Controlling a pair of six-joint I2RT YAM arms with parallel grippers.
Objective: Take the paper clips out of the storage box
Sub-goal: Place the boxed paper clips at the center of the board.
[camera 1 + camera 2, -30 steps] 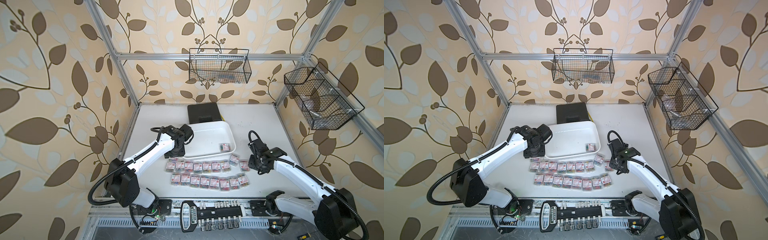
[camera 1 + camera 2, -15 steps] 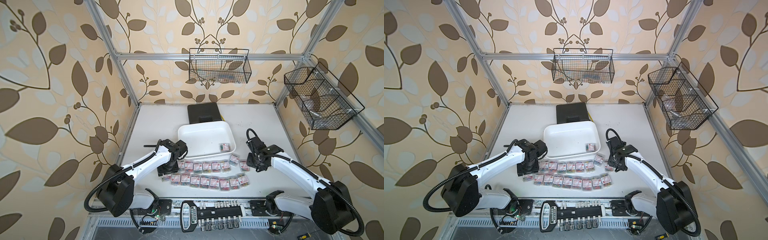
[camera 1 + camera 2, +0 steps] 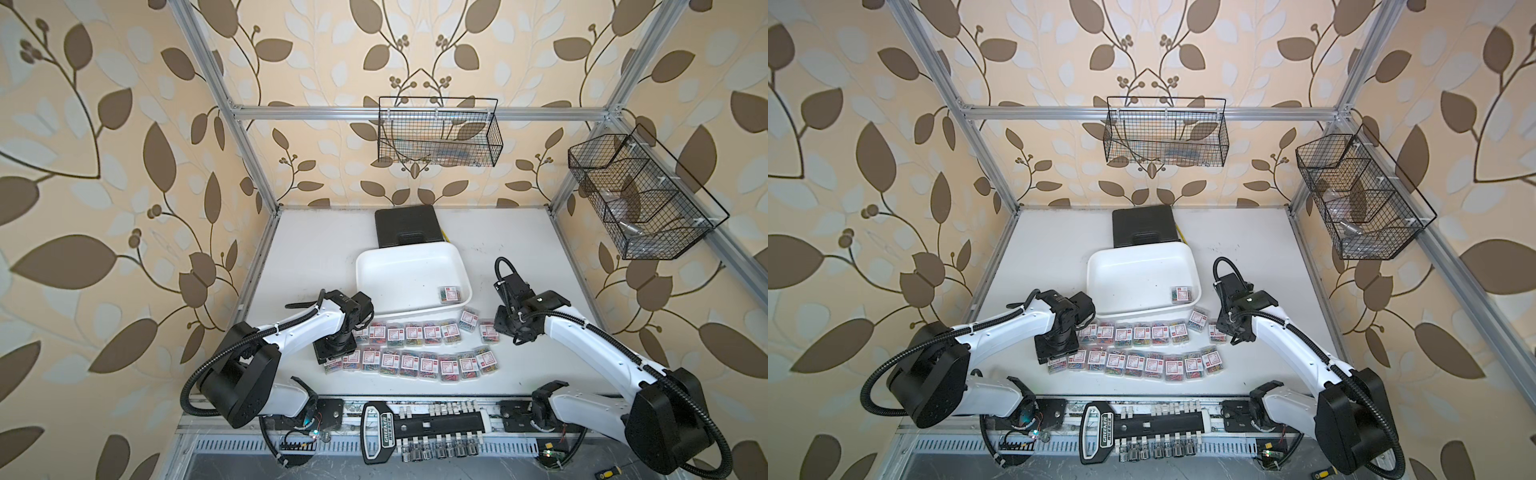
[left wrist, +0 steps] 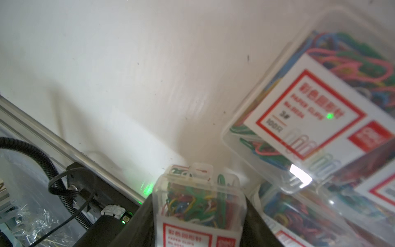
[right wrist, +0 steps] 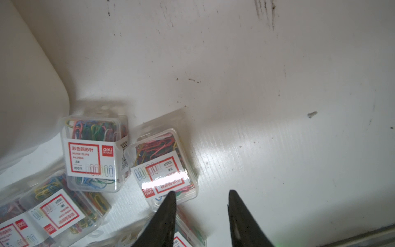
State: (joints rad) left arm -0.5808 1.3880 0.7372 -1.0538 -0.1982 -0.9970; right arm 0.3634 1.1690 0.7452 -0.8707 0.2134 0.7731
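Observation:
The white storage box (image 3: pixel 409 252) (image 3: pixel 1140 249) stands mid-table with one clear box of paper clips (image 3: pixel 450 294) (image 3: pixel 1181 294) in its near right corner. Several more boxes of paper clips lie in two rows (image 3: pixel 417 333) (image 3: pixel 1142 362) on the table in front of it. My left gripper (image 3: pixel 334 353) (image 4: pixel 198 213) is shut on a box of paper clips (image 4: pixel 198 201), low at the left end of the front row. My right gripper (image 3: pixel 505 329) (image 5: pixel 202 195) is open and holds nothing, just right of the back row's last box (image 5: pixel 164 164).
A black hard case (image 3: pixel 407 226) lies behind the storage box. Black wire baskets hang on the back wall (image 3: pixel 438 133) and the right wall (image 3: pixel 640 199). A socket rack (image 3: pixel 419 428) lies along the front edge. A small screw (image 5: pixel 312 114) lies on the table.
My left arm has swung from the storage box's left side toward the front, down to the left end of the front row. The right arm has barely shifted.

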